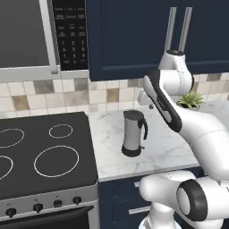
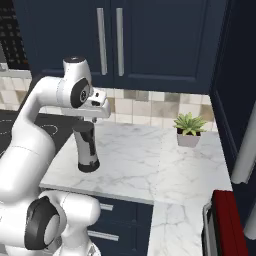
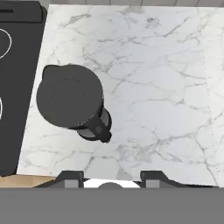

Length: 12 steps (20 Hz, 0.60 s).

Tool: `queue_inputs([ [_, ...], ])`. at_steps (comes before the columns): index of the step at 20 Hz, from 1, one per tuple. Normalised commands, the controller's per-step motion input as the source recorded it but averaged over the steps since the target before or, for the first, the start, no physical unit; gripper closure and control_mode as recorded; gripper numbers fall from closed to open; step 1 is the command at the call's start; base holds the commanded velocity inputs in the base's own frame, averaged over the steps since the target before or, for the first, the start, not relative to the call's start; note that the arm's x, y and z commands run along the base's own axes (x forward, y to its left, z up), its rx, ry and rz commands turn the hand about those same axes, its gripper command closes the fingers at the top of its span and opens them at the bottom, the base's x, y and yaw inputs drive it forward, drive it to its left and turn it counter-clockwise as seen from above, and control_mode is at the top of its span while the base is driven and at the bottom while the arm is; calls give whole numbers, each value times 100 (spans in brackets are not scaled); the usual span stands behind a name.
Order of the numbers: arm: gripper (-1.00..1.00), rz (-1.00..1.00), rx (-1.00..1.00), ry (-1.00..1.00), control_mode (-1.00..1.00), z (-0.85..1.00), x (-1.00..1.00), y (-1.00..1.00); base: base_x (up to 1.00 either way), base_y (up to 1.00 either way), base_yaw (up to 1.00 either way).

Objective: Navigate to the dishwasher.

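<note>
The dishwasher is out of view. My gripper (image 3: 111, 180) hangs open over the white marble counter (image 3: 153, 87), fingertips wide apart with nothing between them. In the right base view the gripper (image 2: 94, 119) points down just above a steel kettle (image 2: 87, 147) with a black lid and handle. From the hand view the kettle (image 3: 70, 98) sits ahead and to the left of the fingertips, not touching them. In the left base view the kettle (image 1: 133, 133) stands beside the stove, and my arm bends over the counter (image 1: 112, 129).
A black-topped stove (image 1: 44, 152) with knobs lies left of the counter, a microwave (image 1: 27, 36) above it. Navy upper cabinets (image 2: 150, 40) hang overhead. A small potted plant (image 2: 189, 129) stands at the back wall. A red object (image 2: 229, 220) sits low right, a tall navy unit (image 2: 235, 75) beyond.
</note>
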Motion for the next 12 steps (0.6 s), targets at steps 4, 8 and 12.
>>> queue_inputs([
  [4,-100,0,0,0,100,0,-2,0,-25,0,0],
  [8,-100,0,0,0,100,0,0,0,-64,28,8],
  [12,-100,0,0,0,100,0,0,0,-28,35,45],
])
